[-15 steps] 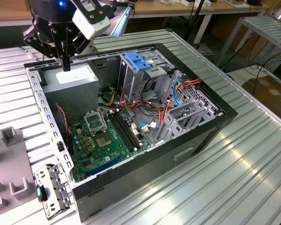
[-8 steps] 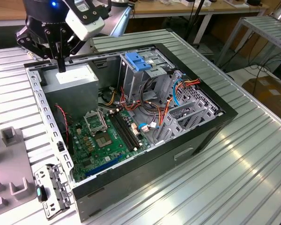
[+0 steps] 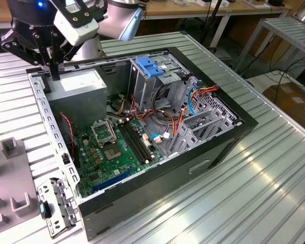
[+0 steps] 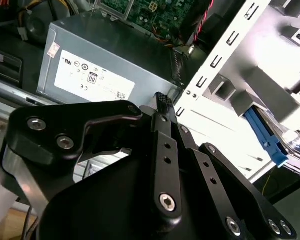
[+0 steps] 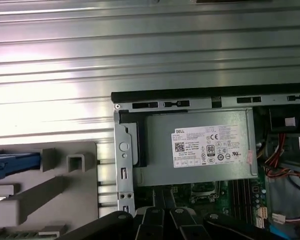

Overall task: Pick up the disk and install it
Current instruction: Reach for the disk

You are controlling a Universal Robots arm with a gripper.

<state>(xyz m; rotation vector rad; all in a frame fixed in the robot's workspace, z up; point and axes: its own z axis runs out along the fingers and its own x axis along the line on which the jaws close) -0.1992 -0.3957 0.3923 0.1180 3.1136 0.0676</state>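
Most of the disk (image 5: 14, 166) is cut off; pincer (image 4: 161, 101) closed narrow, empty.

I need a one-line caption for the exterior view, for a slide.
The gripper poised by the power supply of an open computer case on a ribbed table.

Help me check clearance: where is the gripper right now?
At the exterior view's upper left, the gripper hangs over a corner of the open computer case, right beside the grey power supply box.
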